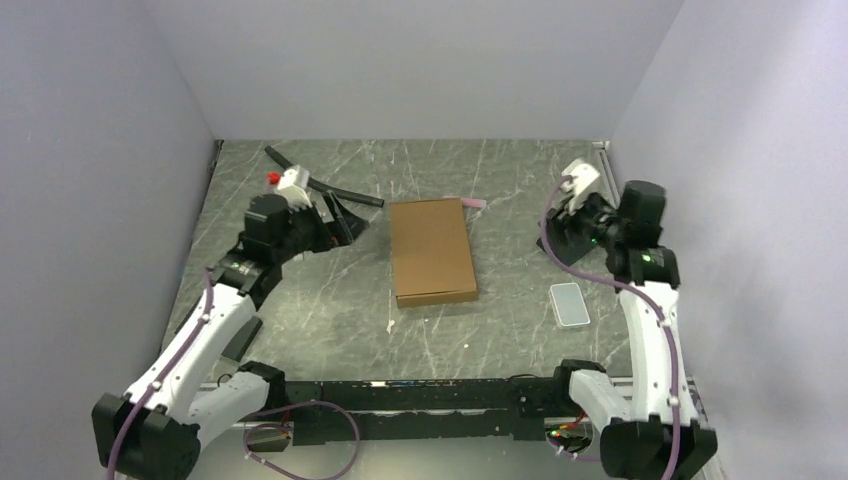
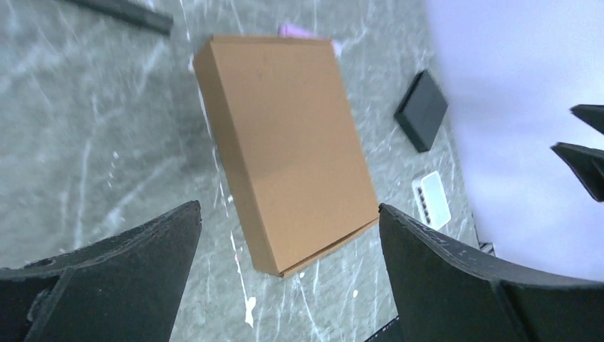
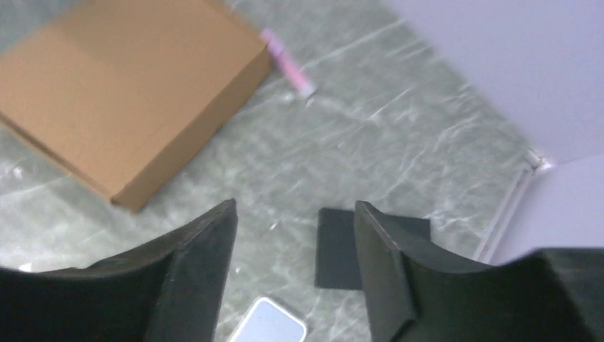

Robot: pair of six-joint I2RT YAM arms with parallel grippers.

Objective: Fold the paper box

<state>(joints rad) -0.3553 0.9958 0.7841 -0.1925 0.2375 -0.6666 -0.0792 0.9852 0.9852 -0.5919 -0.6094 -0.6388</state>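
Note:
The paper box [image 1: 432,250] lies shut and flat in the middle of the table, a plain brown cardboard mailer with its long side running front to back. It also shows in the left wrist view [image 2: 288,142] and the right wrist view [image 3: 121,92]. My left gripper [image 1: 338,218] hovers to the left of the box, wide open [image 2: 288,208] and holding nothing. My right gripper [image 1: 562,232] hangs to the right of the box, apart from it. It is partly open [image 3: 295,204] with only table between its fingers.
A black square pad [image 3: 338,246] lies under the right gripper. A translucent grey lid [image 1: 570,303] sits nearer the front right. A pink strip [image 1: 472,203] lies at the box's far right corner, and a black bar [image 1: 320,185] lies at the back left. Walls close in three sides.

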